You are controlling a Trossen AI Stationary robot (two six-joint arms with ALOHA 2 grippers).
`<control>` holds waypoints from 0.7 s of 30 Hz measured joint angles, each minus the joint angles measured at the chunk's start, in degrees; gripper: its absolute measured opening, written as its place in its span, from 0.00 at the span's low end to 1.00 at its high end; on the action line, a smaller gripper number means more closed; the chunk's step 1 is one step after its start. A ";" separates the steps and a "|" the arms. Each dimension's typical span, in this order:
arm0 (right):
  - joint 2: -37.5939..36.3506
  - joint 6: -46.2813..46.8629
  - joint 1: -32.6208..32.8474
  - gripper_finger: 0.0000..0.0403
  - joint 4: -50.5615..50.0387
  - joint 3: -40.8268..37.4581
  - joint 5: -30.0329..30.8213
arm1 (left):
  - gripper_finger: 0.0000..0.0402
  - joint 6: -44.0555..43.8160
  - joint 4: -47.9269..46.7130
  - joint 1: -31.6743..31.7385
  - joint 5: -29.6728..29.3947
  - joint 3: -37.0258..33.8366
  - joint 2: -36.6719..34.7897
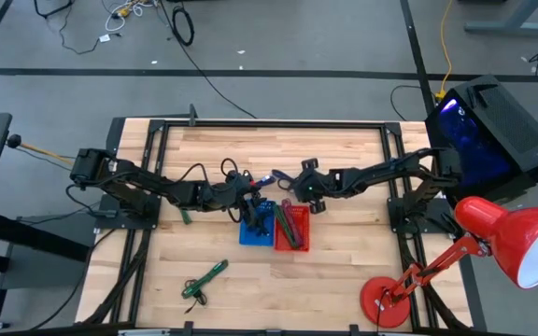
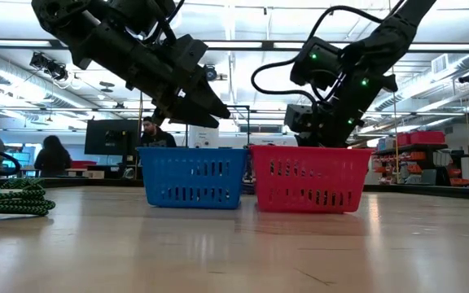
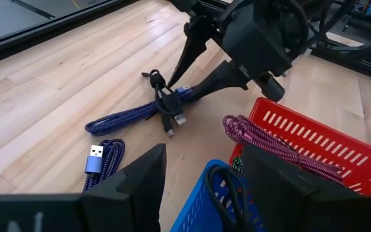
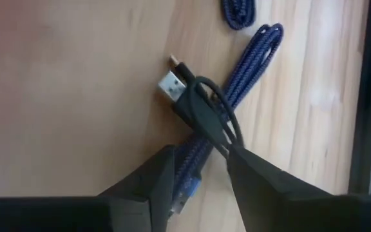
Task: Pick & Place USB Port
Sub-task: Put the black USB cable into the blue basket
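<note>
A blue braided USB cable bundle [image 3: 134, 116], tied with a black strap, lies on the wood table just beyond the baskets; it also shows in the right wrist view [image 4: 250, 58]. My right gripper [image 4: 201, 154] is down on its tied end, part open around it. My left gripper [image 3: 205, 154] is open and empty, hovering over the blue basket [image 1: 255, 229] beside the red basket [image 1: 295, 229]. A second blue USB cable [image 3: 102, 158] lies loose on the table nearby. My right gripper has the blue cable bundle between its two parted fingers, just beside the black strap and plug end [image 4: 195, 138]. The fingers [image 3: 201, 87] slant down from the table's right side and straddle the bundle. The bundle still lies flat on the table.
A pink cable [image 3: 269, 142] hangs over the red basket's rim and a black cable [image 3: 227, 187] lies in the blue basket. A green cable [image 1: 204, 278] lies near the front left. A red lamp [image 1: 493, 243] and a black box [image 1: 493, 131] stand at the right.
</note>
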 joint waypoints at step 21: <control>0.25 3.33 -1.79 0.12 1.48 0.00 -4.54 | 0.52 0.04 -0.03 0.98 0.02 0.00 0.00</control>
